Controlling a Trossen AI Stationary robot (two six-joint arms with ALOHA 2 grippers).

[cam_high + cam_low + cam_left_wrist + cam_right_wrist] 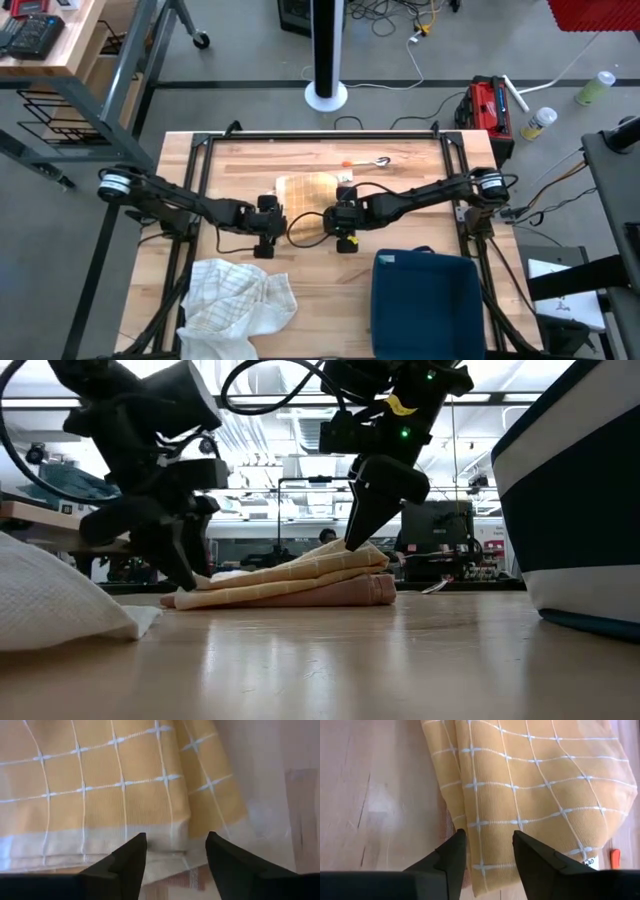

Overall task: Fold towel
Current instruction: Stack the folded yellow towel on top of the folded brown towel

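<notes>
A yellow towel (308, 190) with a white grid lies folded in several layers at the middle of the table; the low view shows it as a flat stack (300, 582). My left gripper (175, 844) stands open over the towel's near left corner, its fingers either side of the pale hem (100, 851). My right gripper (489, 842) is open at the near right part of the towel, slanting down onto the top layer (535, 795). My left gripper slants down at the towel's hemmed corner (167, 851) from the near left; I cannot tell whether its open fingers touch the cloth. My right gripper comes down slanting from the near right, and in the low view its fingertips (356, 540) meet the top layer. The cloth (490, 827) lies flat between the spread fingers, not pinched. The towel rests on the table.
A crumpled white checked cloth (238, 300) lies at the near left of the table. A dark blue bin (425, 305) stands at the near right. A small orange-handled tool (365, 161) lies beyond the towel. Bare wood (410, 235) lies between the towel and the bin.
</notes>
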